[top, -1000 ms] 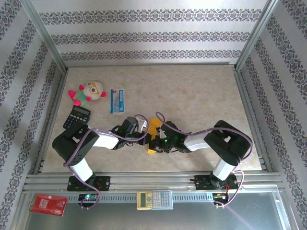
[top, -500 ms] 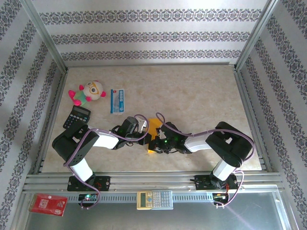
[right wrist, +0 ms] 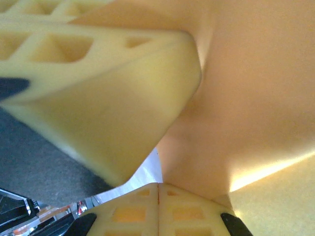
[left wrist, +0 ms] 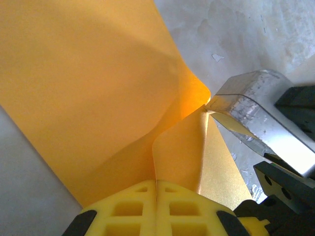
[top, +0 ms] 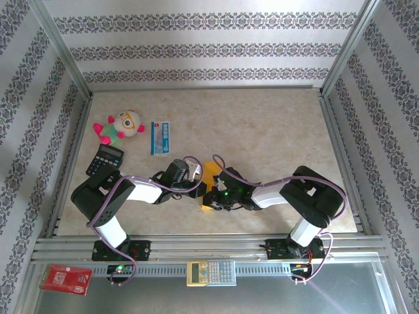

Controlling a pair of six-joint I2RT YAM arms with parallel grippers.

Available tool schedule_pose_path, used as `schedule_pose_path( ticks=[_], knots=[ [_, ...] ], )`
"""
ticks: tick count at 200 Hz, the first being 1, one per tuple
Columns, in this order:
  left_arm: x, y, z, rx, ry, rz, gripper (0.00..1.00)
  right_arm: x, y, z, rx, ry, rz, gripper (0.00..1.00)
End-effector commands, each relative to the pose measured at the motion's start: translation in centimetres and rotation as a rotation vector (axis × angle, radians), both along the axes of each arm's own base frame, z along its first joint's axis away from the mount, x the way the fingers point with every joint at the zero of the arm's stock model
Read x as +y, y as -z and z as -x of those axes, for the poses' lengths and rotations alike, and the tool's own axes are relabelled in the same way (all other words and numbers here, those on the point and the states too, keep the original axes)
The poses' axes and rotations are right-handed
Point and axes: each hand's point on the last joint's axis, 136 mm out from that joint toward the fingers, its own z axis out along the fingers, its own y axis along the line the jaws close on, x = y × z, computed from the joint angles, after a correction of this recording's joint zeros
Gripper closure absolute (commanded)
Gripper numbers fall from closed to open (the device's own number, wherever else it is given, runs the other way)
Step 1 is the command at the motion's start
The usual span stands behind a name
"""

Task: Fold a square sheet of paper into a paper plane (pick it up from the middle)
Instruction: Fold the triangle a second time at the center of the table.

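Note:
The square sheet of paper (top: 209, 171) is orange-yellow and hangs buckled between both grippers at the table's near middle. It is a bent sheet, not a paper plane in form. In the left wrist view the paper (left wrist: 98, 88) fans out from a pinch, and my left gripper (left wrist: 156, 183) is shut on its edge, the yellow pads (left wrist: 123, 211) pressed together. My right gripper (right wrist: 158, 187) is shut on the paper (right wrist: 251, 98) too. One left finger (right wrist: 98, 93) lies close before it. From above, the left gripper (top: 196, 186) and right gripper (top: 211, 195) nearly touch.
A plush toy (top: 121, 126), a blue-and-white packet (top: 160, 137) and a black calculator (top: 105, 159) lie at the left of the table (top: 275, 124). A beige calculator (top: 211, 272) and a red packet (top: 65, 279) rest on the near rail.

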Motion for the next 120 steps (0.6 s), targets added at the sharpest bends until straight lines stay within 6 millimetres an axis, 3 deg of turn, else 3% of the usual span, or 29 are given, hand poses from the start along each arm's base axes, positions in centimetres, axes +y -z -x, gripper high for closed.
schedule_pose_path(
  ticks=[1, 42, 81, 120],
  knots=[
    [4.5, 5.7, 1.7, 0.116, -0.070, -0.240, 1.00, 0.1, -0.8, -0.2, -0.007, 0.018, -0.001, 0.93],
    [4.5, 5.8, 1.8, 0.118, -0.068, -0.242, 1.00, 0.1, 0.0, 0.1, 0.012, 0.018, 0.021, 0.93],
    [4.6, 5.9, 1.8, 0.118, -0.069, -0.245, 1.00, -0.9, 2.1, 1.0, 0.068, 0.026, 0.110, 0.95],
    [4.6, 5.9, 1.7, 0.118, -0.071, -0.249, 1.00, -1.6, 3.1, 1.8, 0.095, 0.025, 0.175, 0.96]
  ],
)
